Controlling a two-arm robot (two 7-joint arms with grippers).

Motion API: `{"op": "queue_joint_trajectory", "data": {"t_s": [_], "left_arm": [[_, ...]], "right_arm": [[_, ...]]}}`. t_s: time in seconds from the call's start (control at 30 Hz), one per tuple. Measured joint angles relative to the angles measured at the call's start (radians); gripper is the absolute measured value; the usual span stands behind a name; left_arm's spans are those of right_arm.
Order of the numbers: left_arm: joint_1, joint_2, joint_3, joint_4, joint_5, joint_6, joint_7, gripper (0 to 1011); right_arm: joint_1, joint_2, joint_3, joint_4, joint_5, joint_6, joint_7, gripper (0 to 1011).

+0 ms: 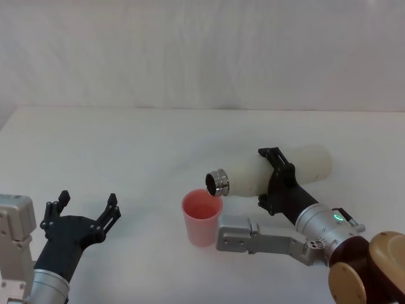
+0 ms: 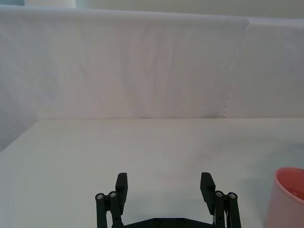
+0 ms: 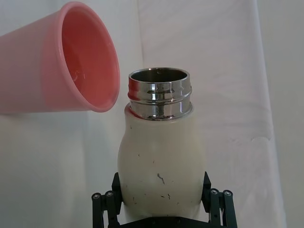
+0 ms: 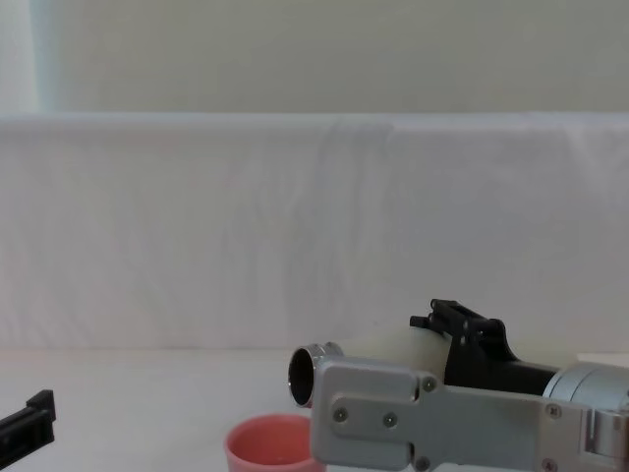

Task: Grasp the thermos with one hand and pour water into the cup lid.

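The cream-white thermos (image 1: 266,170) is held on its side above the table, with my right gripper (image 1: 275,180) shut around its body. Its steel neck (image 1: 219,182) hangs just over the rim of the pink cup lid (image 1: 202,217), which stands upright on the table. In the right wrist view the open neck (image 3: 159,91) sits beside the cup lid's mouth (image 3: 90,66), and a few drops glisten inside the cup. From the chest view the thermos mouth (image 4: 301,376) is level above the cup lid (image 4: 270,444). My left gripper (image 1: 85,206) rests open at the near left, holding nothing.
A white cloth covers the table (image 1: 126,145) and the backdrop behind it. The pink cup's edge (image 2: 287,199) lies to one side of my open left gripper (image 2: 164,183) in the left wrist view.
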Motion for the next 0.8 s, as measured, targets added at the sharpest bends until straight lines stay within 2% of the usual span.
{"op": "queue_joint_trajectory", "data": {"t_s": [0.8], "left_arm": [[0.000, 0.000, 0.000, 0.000, 0.000, 0.000, 0.000, 1001]], "right_arm": [[0.010, 0.008, -0.013, 0.001, -0.027, 0.003, 0.004, 959]]}}
